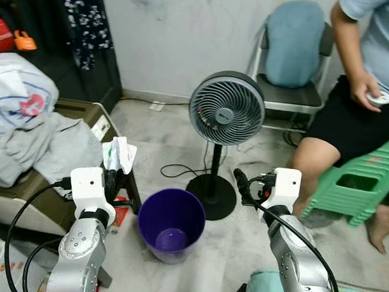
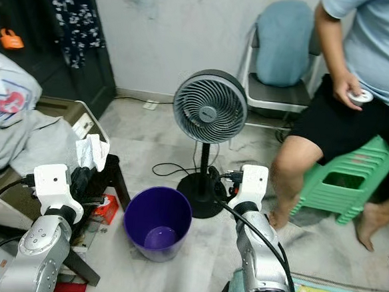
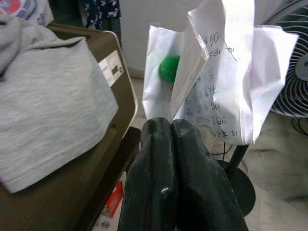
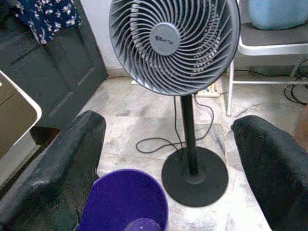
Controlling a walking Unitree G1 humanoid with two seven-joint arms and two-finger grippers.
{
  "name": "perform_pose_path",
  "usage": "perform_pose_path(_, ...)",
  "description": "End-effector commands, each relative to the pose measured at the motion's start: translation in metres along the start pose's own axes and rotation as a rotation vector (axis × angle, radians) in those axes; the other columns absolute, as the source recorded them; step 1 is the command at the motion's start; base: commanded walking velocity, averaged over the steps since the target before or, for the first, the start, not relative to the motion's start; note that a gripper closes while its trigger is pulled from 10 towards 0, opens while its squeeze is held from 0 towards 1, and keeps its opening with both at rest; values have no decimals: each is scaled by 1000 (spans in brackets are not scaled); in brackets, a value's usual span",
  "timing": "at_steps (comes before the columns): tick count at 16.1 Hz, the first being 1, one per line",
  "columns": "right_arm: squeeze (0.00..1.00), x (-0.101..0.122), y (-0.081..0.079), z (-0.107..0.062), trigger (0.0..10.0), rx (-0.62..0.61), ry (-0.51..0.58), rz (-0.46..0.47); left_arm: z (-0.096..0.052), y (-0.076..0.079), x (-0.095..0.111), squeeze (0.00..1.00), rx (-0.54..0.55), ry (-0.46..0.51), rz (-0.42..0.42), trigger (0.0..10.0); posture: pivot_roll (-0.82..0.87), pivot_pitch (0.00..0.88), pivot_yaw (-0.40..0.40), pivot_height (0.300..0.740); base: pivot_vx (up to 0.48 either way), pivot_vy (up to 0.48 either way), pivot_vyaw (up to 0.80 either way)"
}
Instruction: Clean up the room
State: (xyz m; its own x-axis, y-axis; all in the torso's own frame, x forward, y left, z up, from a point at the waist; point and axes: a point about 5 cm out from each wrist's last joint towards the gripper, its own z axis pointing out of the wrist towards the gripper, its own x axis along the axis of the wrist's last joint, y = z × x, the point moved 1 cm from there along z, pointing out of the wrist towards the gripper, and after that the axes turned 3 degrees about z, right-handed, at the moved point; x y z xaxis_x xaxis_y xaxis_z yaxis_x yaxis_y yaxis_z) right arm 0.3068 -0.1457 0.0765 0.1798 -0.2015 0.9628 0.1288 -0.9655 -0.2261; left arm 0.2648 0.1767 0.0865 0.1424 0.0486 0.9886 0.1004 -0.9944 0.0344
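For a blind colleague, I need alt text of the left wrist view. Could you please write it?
The left gripper has its two black fingers shut on a crumpled white paper bearing handwriting and a green spot. Beside it a grey cloth lies over a brown box, and a fan stands behind the paper.

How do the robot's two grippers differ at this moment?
The left gripper is shut on a crumpled white paper; the right gripper is open and holds nothing. The left is raised beside the brown box, the right points at the fan. Both flank the purple bin.
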Motion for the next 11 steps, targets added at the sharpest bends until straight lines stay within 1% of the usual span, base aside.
perform_pose_path(1, 0, 0, 1, 1, 10000, 1, -3, 6, 0, -2, 0, 0, 2, -1, 5, 0, -112, 0, 25, 740, 247, 0, 0)
perform_pose_path(3, 0, 0, 0, 1, 10000, 1, -3, 7, 0, -1, 0, 0, -3, -2, 7, 0, -112, 0, 26, 740, 315, 0, 0)
perform_pose_path(11, 0, 0, 1, 1, 10000, -2, -2, 8, 0, 0, 0, 0, -10, -5, 11, 0, -114, 0, 27, 740, 372, 282, 0)
